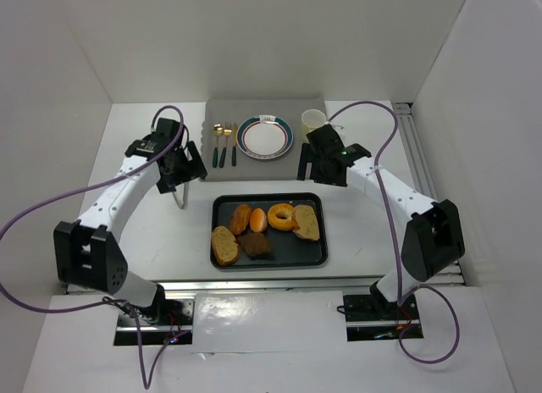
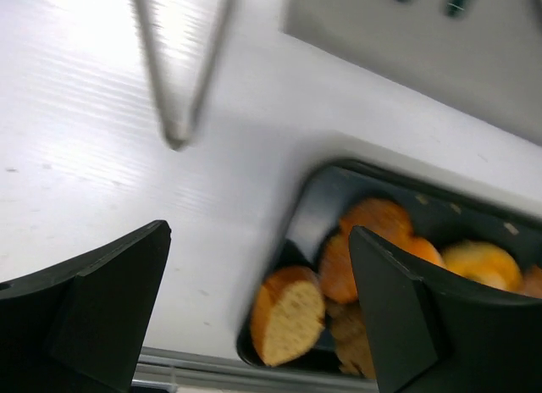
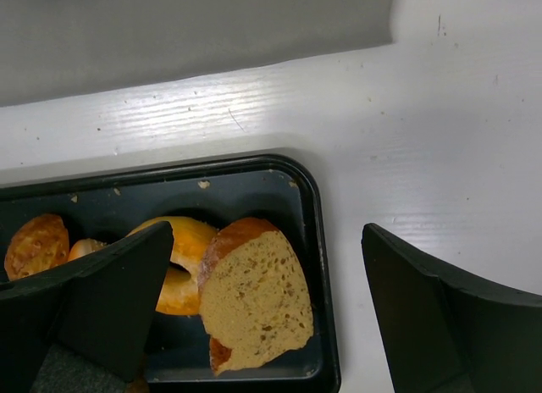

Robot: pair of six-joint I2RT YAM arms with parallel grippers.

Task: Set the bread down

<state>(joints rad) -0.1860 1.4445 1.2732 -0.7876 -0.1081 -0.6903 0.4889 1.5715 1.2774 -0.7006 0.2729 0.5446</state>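
Note:
A black tray [image 1: 312, 257] holds several breads: a cut slice [image 1: 223, 245] at its left, a cut slice [image 1: 306, 222] at its right, a ring-shaped one [image 1: 281, 216], orange rolls [image 1: 250, 218] and a dark piece [image 1: 255, 245]. A white plate [image 1: 264, 137] with a teal rim sits on a grey mat [image 1: 222, 111] behind the tray. My left gripper [image 1: 188, 168] hangs open and empty left of the tray; its view shows the left slice [image 2: 288, 315]. My right gripper [image 1: 322, 167] hangs open and empty behind the tray's right end, above the right slice [image 3: 254, 301].
Metal tongs [image 1: 178, 194] lie on the table left of the tray, also in the left wrist view [image 2: 178, 63]. A spoon, a fork and a knife lie left of the plate. A pale green cup [image 1: 313, 120] stands right of it. White walls enclose the table.

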